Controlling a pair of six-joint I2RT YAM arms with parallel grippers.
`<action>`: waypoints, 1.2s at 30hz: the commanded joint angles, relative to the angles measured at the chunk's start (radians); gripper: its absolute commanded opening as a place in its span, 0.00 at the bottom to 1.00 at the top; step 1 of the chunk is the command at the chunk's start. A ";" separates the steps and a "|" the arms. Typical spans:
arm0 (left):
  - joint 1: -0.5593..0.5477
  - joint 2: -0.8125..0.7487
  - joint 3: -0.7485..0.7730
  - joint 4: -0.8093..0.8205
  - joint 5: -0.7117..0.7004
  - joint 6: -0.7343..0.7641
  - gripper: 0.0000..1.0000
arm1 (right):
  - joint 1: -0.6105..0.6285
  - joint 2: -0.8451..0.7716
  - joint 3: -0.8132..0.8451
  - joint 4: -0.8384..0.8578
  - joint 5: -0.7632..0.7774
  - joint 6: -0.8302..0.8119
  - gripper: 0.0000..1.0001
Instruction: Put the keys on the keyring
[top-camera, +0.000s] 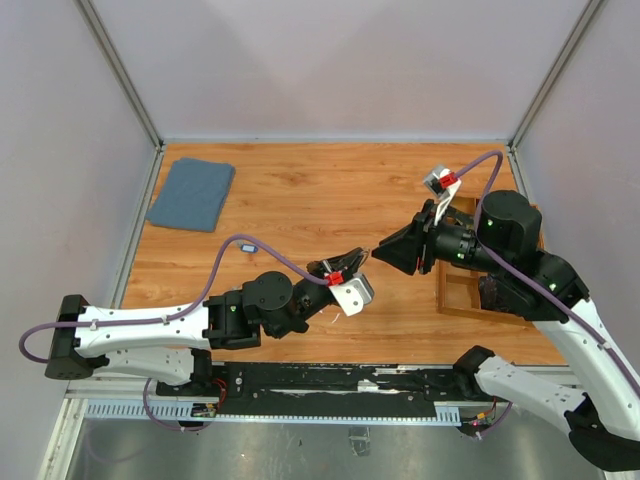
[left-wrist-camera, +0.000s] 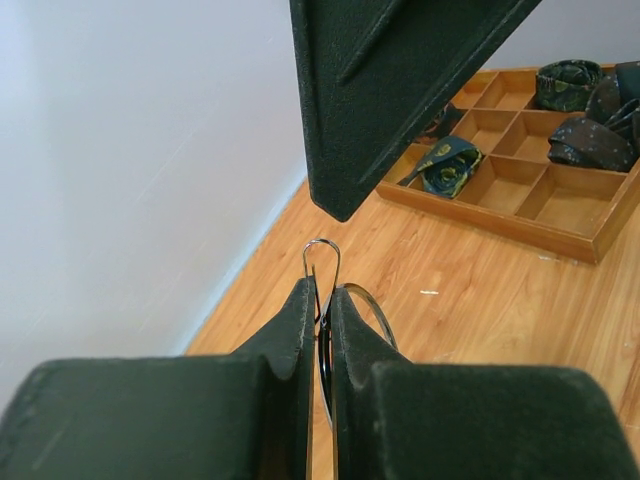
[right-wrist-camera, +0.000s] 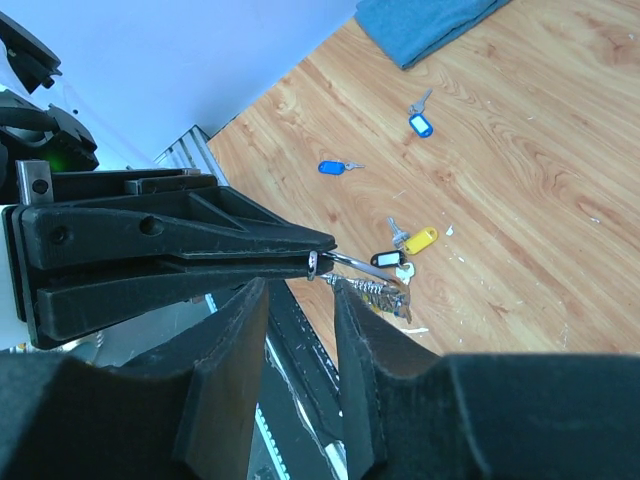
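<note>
wood-grain table (top-camera: 300, 200) fills the top view, with a folded blue cloth (top-camera: 190, 193) near its far left corner and a wooden tray (top-camera: 462, 300) by its right edge, partly under the right arm. the left gripper (top-camera: 360, 258) and the right gripper (top-camera: 385, 250) meet tip to tip above the middle of the table, almost touching; from this height i cannot tell how either pair of jaws stands. from the left wrist, the left gripper's fingers (left-wrist-camera: 295, 330) are pressed together on the keyring (left-wrist-camera: 321, 241), a thin silver wire that rises out of the slit between them, with a narrow bend standing above the tips and a wider arc curving off to the right. one dark finger of the right gripper hangs just above it, and the tray's compartments hold dark rolled bundles (left-wrist-camera: 575, 85). from the right wrist, the right gripper's fingers (right-wrist-camera: 350, 330) stand apart with nothing between them. just beyond their tips the left gripper's closed tip clamps the keyring. something small and silver sits right at the ring's lower edge; i cannot tell what it is or whether it belongs to the keyring. on the table below lie a yellow-tagged key (right-wrist-camera: 420, 240) and, well apart from it, two blue-tagged keys (right-wrist-camera: 420, 122).
</note>
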 joint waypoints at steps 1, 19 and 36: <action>-0.003 -0.024 0.009 0.020 -0.005 -0.006 0.01 | -0.013 0.015 -0.003 0.024 -0.019 -0.002 0.35; -0.003 -0.012 0.015 0.021 -0.017 -0.002 0.02 | -0.013 0.071 0.005 0.019 -0.084 -0.012 0.01; -0.003 0.027 0.018 0.098 -0.109 -0.060 0.28 | -0.013 0.045 -0.016 0.034 -0.077 -0.002 0.01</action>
